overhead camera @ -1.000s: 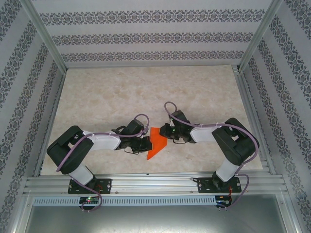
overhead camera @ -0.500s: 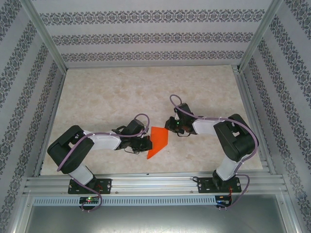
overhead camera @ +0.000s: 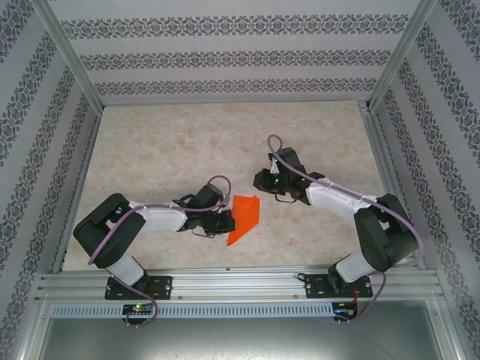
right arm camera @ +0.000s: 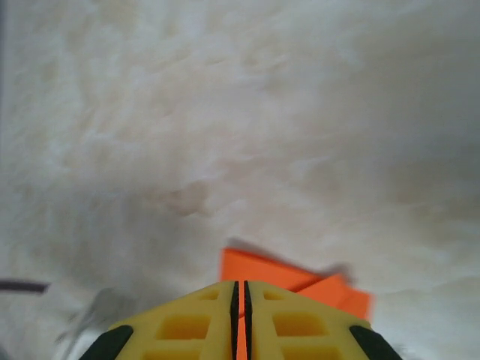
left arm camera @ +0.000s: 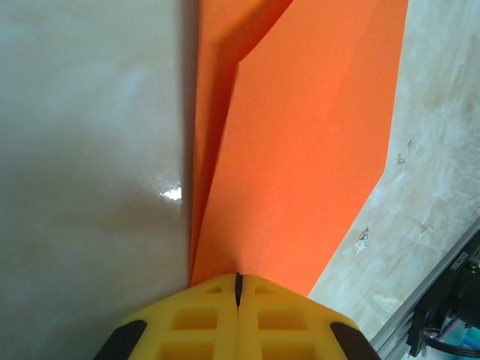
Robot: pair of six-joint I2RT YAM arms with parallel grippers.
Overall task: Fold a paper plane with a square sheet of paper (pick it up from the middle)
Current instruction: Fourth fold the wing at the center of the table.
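- Top external view: my left gripper (overhead camera: 229, 220) is closed on the left edge of the sheet of paper (overhead camera: 245, 216). The orange-red sheet is folded into a shape with a wide far end that narrows to a point towards my bases. It lies low over the marbled table (overhead camera: 165, 142), between my two arms. My right gripper (overhead camera: 259, 183) hangs near the sheet's far right corner, apart from it and empty.
- Left wrist view: my left gripper's (left arm camera: 238, 279) yellow fingers (left arm camera: 195, 322) are pressed flat together, with the sheet of paper (left arm camera: 300, 165) pinched at their tips. It runs away from them in layers (one flap lifts off the one under it and throws a shadow). The table (left arm camera: 90, 150) is on the left, and the metal frame rail (left arm camera: 450, 289) at lower right.
- Right wrist view: my right gripper (right arm camera: 240, 286) is all but closed, with only a thin slit between the fingers (right arm camera: 180, 326). It grips nothing. The sheet of paper (right arm camera: 281, 276) sits just beyond the tips, above the pale table (right arm camera: 225, 112), and its orange shows through the slit.
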